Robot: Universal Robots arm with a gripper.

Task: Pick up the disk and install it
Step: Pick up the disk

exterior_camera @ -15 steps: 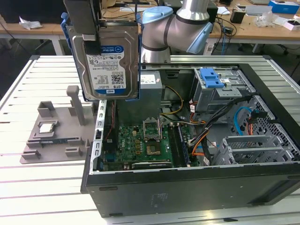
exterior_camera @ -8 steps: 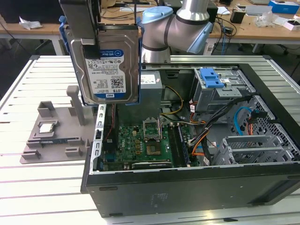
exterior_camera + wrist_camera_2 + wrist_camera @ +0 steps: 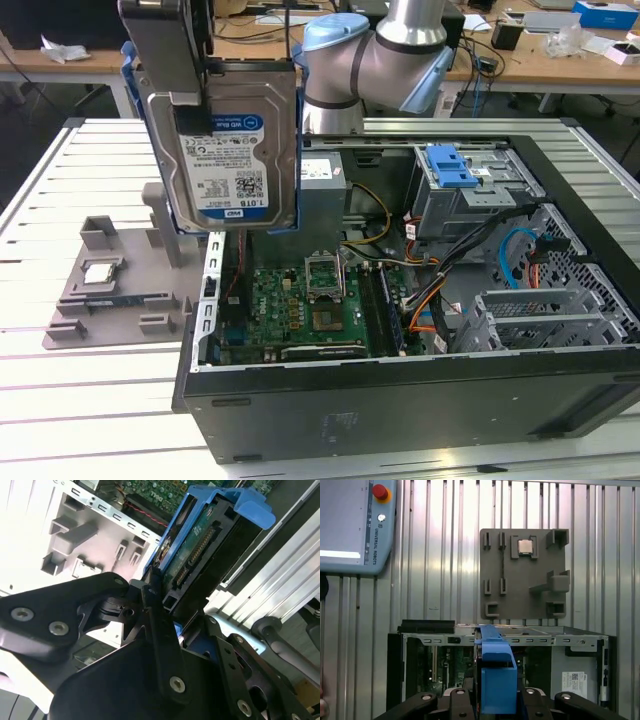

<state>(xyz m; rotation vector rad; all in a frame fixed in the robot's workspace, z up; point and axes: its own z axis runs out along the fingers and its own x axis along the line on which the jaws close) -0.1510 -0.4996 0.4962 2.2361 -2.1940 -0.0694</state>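
Room: a workshop is seen behind the arm, with wooden desks covered in cables and boxes.
Tool: the tool is pinching the upper end of the disk; nothing else is gripped.
Disk: it is held upright beneath the tool, label facing outward, lifted clear of the counter and hanging over the edge of the open computer case.
Risk, slip: only one end is clamped, so the hanging weight could be levered loose by a sharp stop or turn.
Risk, cage: the drive cage with its blue latch lies well apart from the tool, across the case; the blue side rails could be jammed at its mouth if the disk is presented tilted.
Risk, cables: loose cables are draped near the cage and could be snagged.
Risk, board: the motherboard lies below the tool and could be struck if height is lost early.
Counter: ribbed, shiny metal slats are seen, with strong glare.
Fixture: a grey fixture plate lies flat just beside the case, with a small square chip seated in it.
Pendant: a teach pendant is laid on the counter, well apart from the tool.
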